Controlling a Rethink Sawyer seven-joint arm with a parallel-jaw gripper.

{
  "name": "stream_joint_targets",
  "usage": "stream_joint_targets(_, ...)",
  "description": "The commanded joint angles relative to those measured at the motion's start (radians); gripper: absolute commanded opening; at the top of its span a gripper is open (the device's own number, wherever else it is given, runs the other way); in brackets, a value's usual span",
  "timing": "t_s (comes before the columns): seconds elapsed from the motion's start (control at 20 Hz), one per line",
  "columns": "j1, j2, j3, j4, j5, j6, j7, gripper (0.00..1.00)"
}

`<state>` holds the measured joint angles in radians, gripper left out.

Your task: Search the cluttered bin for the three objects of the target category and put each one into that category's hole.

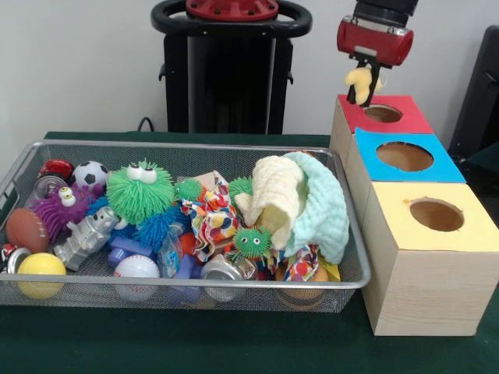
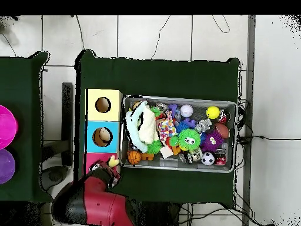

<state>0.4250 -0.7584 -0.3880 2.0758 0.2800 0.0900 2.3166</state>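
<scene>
Front view: gripper (image 1: 362, 97) hangs from the red and black arm just left of the hole (image 1: 383, 114) in the red-topped box, the farthest of three wooden boxes standing in a row just right of the bin. Its fingers are closed on a small pale yellow soft item (image 1: 359, 79), held just left of the hole. The blue-topped box (image 1: 405, 156) sits in the middle and the yellow-topped box (image 1: 433, 214) nearest the camera, each touching its neighbour. The bin (image 1: 352, 284) rests on the green cloth, filled with clutter: a green fuzzy toy with eyes (image 1: 140, 191), a purple spiky toy (image 1: 58, 209), a soccer ball (image 1: 90, 174), a yellow ball (image 1: 40, 266), a white baseball (image 1: 136, 268) and a cream and mint cloth (image 1: 300, 202) heaped at its right end.

Overhead view: gripper (image 2: 111, 166) sits over the red box top, which the arm largely covers, so the hole itself cannot be made out. The yellow item (image 2: 113, 162) shows at the gripper's tip. The bin (image 2: 176, 99) lies just right of the boxes, its rim touching or nearly touching them.
</scene>
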Motion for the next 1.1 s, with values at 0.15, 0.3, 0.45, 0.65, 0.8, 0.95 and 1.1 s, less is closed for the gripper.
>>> stream_joint_targets(0.15, -0.019, 0.093, 0.073, -0.008, 0.109, -0.112, 0.261, 0.00)
stream_joint_targets(0.3, -0.025, 0.086, 0.086, -0.007, 0.125, -0.117, 0.251, 0.00)
stream_joint_targets(0.45, -0.026, 0.083, 0.098, -0.005, 0.141, -0.123, 0.249, 0.00)
stream_joint_targets(0.65, 0.001, 0.091, 0.087, -0.007, 0.176, -0.110, 0.255, 0.00)
stream_joint_targets(0.8, 0.032, 0.093, 0.071, -0.010, 0.201, -0.081, 0.255, 0.00)
stream_joint_targets(0.95, 0.049, 0.096, 0.069, -0.007, 0.225, -0.071, 0.256, 0.00)
stream_joint_targets(1.1, 0.076, 0.099, 0.052, -0.007, 0.253, -0.051, 0.262, 0.00)
